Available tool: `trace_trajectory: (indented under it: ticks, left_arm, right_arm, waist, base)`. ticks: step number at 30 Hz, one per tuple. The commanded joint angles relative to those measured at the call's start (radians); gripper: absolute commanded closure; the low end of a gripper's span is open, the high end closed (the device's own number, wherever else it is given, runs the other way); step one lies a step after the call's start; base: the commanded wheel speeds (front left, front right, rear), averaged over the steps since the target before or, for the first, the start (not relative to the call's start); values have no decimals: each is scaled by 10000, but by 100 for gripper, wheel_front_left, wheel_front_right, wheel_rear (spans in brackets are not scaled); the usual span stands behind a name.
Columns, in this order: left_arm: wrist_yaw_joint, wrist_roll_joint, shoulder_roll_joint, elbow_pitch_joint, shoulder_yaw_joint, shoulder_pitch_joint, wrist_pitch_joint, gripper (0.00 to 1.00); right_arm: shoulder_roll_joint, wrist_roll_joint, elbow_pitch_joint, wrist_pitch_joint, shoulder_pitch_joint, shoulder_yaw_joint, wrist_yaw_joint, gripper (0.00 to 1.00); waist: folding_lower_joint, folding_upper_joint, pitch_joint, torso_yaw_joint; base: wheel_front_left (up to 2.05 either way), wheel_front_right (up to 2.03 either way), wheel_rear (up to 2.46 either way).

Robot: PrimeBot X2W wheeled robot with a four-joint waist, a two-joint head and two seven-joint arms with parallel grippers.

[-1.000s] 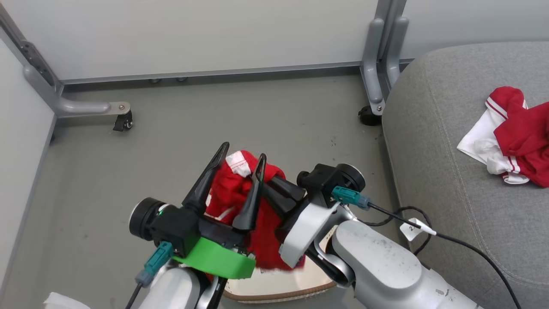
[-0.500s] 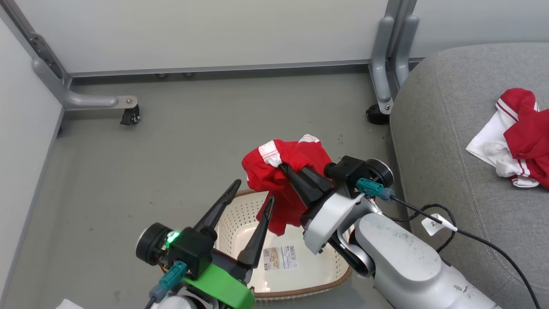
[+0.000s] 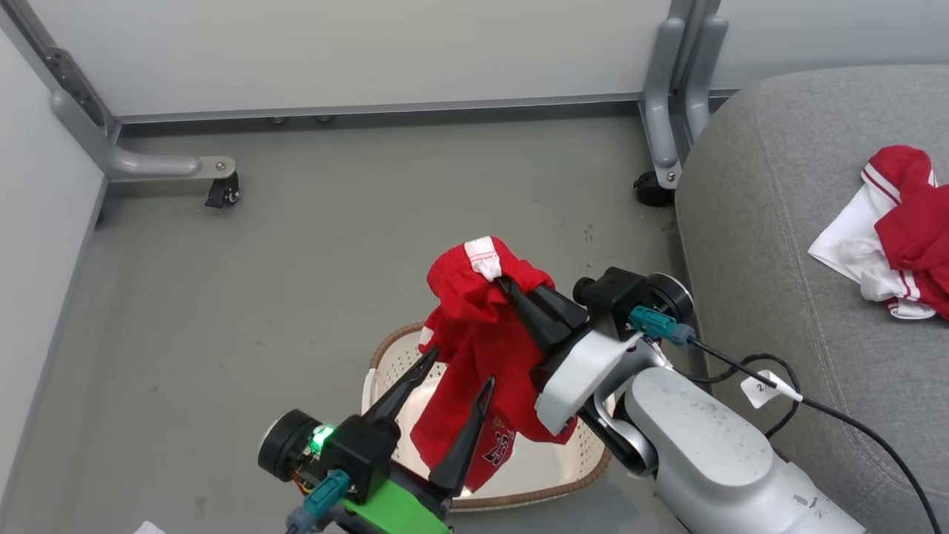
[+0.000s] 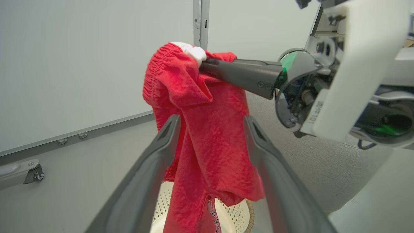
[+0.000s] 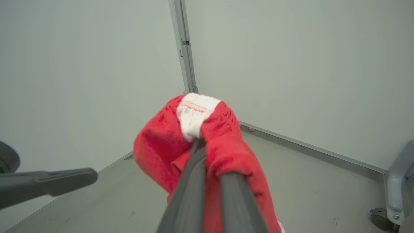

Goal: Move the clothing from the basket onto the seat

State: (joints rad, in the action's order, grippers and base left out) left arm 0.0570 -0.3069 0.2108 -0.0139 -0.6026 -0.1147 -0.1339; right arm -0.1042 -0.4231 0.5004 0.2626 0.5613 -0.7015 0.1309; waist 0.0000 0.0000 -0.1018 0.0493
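At the far left of the head view a grey frame leg (image 3: 141, 163) with a small black wheel (image 3: 222, 193) stands on the grey floor (image 3: 296, 259), against pale wall panels.

Low and left of centre, the left tool (image 3: 461, 368) (image 4: 211, 118) has its two dark fingers spread wide and has hold of nothing. In the left wrist view a red garment (image 4: 210, 155) hangs just beyond and between those fingers; whether it brushes them cannot be told.

Under it sits the basket (image 3: 385, 374) (image 4: 239, 210), cream and perforated with a brown rim, on the floor. The red garment (image 3: 474, 334) (image 5: 155, 152) is lifted clear above the basket, and its lower edge, with some dark print too small to read, dangles over the basket's inside.

The right tool (image 3: 506, 282) (image 5: 198, 144) (image 4: 202, 63) comes in from the right, fingers pinched together on the gathered top edge of the garment, right beside a white patch.

Further right, the grey seat (image 3: 778, 245) fills the edge of the head view, close to the basket. A second red garment (image 3: 908, 230) with white trim lies crumpled on the seat, well apart from the tools.
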Motion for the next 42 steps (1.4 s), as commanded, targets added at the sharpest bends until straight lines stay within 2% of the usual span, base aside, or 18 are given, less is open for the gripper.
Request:
trace_trajectory:
  ticks: [1, 8, 22, 28, 37, 42]
  left_arm:
    - [12, 54, 105, -58, 0, -121, -18, 0]
    - [-81, 142, 156, -205, -28, -310, -86, 0]
    - [-28, 343, 276, -255, -218, -805, -1, 0]
    - [58, 383, 380, -187, -346, -1010, 159, 0]
    - [187, 489, 495, 10, -569, -1502, 367, 0]
    - [265, 613, 546, 173, -646, -1915, 506, 0]
  right_arm:
    - [-32, 69, -62, 31, -45, 64, -3, 100]
    - [-35, 154, -169, 30, -11, 302, -3, 100]
    - [16, 236, -648, 30, -283, 975, -3, 100]
    - [-30, 376, -865, 32, -509, 1650, -3, 100]
    - [-173, 616, -1311, 32, -597, 2899, -3, 100]
    - [-358, 685, -1617, 32, -259, 3946, -3, 100]
  waist:
    - [0, 0, -81, -88]
    - [0, 0, -380, -817]
    - [0, 0, -1031, -3434]
    - [0, 0, -1432, -4399]
    - [0, 0, -2269, -5171]
    - [0, 0, -2878, -5215]
  base:
    - [0, 0, 0]
    - [0, 0, 0]
    - [0, 0, 0]
    - [0, 0, 0]
    - [0, 0, 0]
    - [0, 0, 0]
